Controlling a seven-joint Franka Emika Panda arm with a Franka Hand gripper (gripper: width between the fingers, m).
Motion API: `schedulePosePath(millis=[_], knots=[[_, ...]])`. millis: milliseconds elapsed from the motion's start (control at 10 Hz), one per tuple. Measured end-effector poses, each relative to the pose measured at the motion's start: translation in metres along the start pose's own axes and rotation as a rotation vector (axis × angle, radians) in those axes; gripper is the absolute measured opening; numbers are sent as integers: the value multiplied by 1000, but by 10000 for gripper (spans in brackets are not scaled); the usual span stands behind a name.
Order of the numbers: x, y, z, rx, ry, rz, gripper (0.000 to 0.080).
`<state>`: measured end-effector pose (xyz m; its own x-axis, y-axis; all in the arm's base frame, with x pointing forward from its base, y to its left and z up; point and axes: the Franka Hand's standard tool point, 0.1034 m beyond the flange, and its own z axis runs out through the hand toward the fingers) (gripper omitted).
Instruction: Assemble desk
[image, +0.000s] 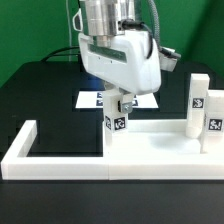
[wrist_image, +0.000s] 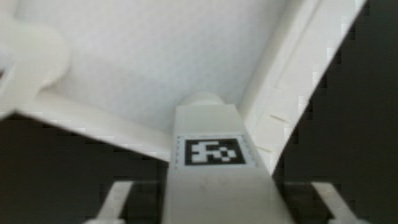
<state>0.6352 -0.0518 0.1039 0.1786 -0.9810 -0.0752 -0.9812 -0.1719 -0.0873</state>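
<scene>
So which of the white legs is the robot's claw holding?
The leg under the gripper, with its tag facing front. The other two legs stand alone at the exterior view's right.

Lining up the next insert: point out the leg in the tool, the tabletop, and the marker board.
leg (image: 119, 123), exterior view, its tagged face.
tabletop (image: 155, 142), exterior view, bare flat top.
marker board (image: 90, 99), exterior view, its bare corner.

White U-shaped border frame (image: 60, 166) on black table (image: 40, 100); flat marker board (image: 88, 99) behind
</scene>
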Motion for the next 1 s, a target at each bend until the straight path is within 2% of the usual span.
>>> schedulePosePath(millis=[200, 300, 600, 800, 900, 1000], knots=[[2, -1, 1, 35, -30, 344, 290], [2, -1, 2, 45, -40, 437, 290], [1, -1, 2, 40, -28, 331, 294], [-2, -2, 2, 36, -11, -55, 611], [-4, -1, 3, 27, -18, -198, 638], [-4, -2, 2, 37, -4, -239, 638]])
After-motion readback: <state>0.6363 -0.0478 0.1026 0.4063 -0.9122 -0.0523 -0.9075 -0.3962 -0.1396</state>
